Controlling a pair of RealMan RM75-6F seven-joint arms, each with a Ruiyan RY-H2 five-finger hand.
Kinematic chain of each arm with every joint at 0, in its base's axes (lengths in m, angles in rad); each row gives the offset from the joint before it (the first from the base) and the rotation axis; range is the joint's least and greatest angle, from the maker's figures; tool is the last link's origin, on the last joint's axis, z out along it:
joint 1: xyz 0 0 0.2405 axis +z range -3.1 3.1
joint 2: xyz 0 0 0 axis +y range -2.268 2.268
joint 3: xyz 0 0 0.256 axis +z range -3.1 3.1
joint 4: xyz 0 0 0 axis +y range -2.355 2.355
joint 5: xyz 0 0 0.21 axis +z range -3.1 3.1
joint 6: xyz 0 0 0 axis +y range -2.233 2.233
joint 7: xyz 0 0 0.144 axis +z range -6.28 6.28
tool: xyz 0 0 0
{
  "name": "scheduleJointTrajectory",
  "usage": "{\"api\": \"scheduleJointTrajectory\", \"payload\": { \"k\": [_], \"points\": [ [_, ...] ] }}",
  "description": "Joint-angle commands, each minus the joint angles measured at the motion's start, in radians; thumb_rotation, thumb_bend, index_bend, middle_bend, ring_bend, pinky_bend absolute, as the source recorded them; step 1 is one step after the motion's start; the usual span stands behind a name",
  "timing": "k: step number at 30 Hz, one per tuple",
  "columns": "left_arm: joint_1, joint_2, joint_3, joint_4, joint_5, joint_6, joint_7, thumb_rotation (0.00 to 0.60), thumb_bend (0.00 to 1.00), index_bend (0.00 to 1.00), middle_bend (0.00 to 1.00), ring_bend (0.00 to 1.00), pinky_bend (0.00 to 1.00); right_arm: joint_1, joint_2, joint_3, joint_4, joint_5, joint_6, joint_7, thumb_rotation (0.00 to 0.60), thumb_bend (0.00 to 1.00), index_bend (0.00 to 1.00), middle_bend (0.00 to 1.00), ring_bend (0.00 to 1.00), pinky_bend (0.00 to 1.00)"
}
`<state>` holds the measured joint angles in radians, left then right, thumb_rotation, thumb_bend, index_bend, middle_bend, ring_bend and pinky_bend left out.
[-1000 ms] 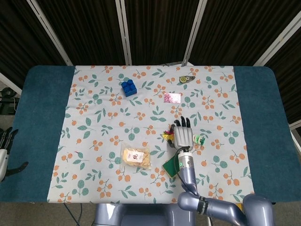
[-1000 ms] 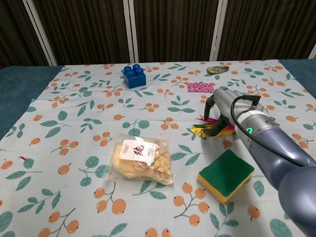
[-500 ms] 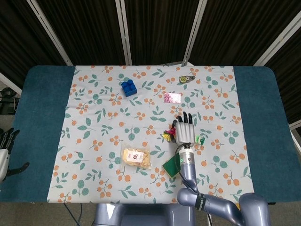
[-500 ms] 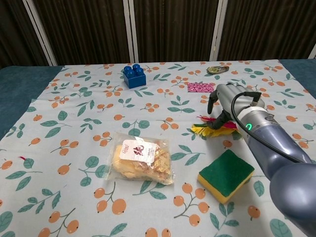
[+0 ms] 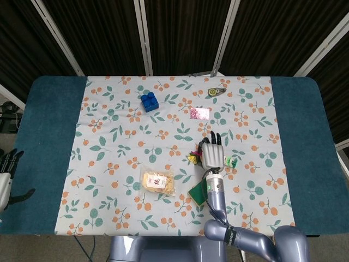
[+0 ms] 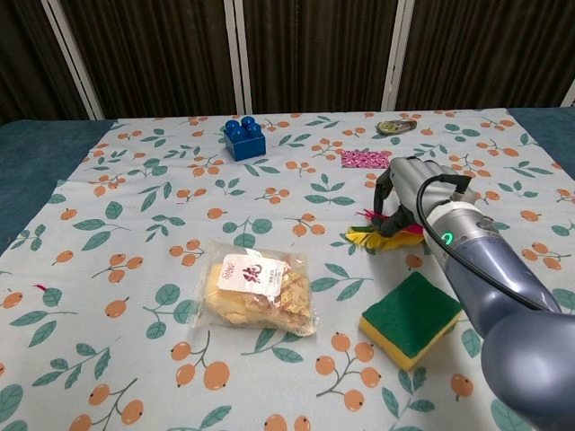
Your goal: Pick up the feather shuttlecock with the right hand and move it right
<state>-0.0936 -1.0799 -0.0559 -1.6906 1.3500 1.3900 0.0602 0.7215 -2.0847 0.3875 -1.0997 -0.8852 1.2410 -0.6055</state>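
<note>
Matt printed cloth (image 6: 135,269) covers the table; the snack bag (image 6: 259,289) is glossy plastic film, the sponge (image 6: 411,320) rough, and the right hand (image 6: 415,193) smooth grey metal-look.

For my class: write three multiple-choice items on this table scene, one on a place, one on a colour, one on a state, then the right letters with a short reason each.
1. Where does the sponge lie?
A. just nearer the robot than the shuttlecock
B. beside the blue block
C. on the snack bag

2. What colour is the sponge's top face?
A. red
B. green
C. white

3. What is the right hand doing?
A. resting on the blue block
B. parked off the cloth
C. over the feather shuttlecock

Answers: 1 A, it sits just in front of the feathers in the chest view. 2 B, green over a yellow layer. 3 C, its fingers arch over the feathers.
</note>
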Motion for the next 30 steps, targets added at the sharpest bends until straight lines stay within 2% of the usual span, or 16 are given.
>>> {"api": "scheduleJointTrajectory", "payload": {
  "k": [1,15,22,30],
  "points": [
    [0.0,0.0,0.0,-0.001,0.0,0.0,-0.001,0.6,0.19,0.0,0.0,0.0,0.0,-0.002,-0.003,0.001,0.003,0.0,-0.002,0.002,0.6,0.41,0.59,0.29,0.0,0.0],
    [-0.002,0.0,-0.001,-0.001,-0.004,-0.004,-0.006,0.6,0.19,0.0,0.0,0.0,0.0,-0.003,0.004,0.01,-0.023,-0.035,0.007,0.012,0.6,0.41,0.62,0.31,0.0,0.0],
    [-0.002,0.0,-0.001,-0.001,-0.009,-0.007,-0.004,0.6,0.19,0.0,0.0,0.0,0.0,-0.013,0.076,0.039,-0.166,-0.055,0.051,-0.018,0.6,0.41,0.63,0.33,0.0,0.0],
    [-0.001,-0.001,0.0,-0.005,-0.011,-0.006,0.003,0.6,0.19,0.0,0.0,0.0,0.0,-0.044,0.167,0.101,-0.364,0.002,0.088,-0.047,0.6,0.41,0.64,0.33,0.0,0.0]
  ]
}}
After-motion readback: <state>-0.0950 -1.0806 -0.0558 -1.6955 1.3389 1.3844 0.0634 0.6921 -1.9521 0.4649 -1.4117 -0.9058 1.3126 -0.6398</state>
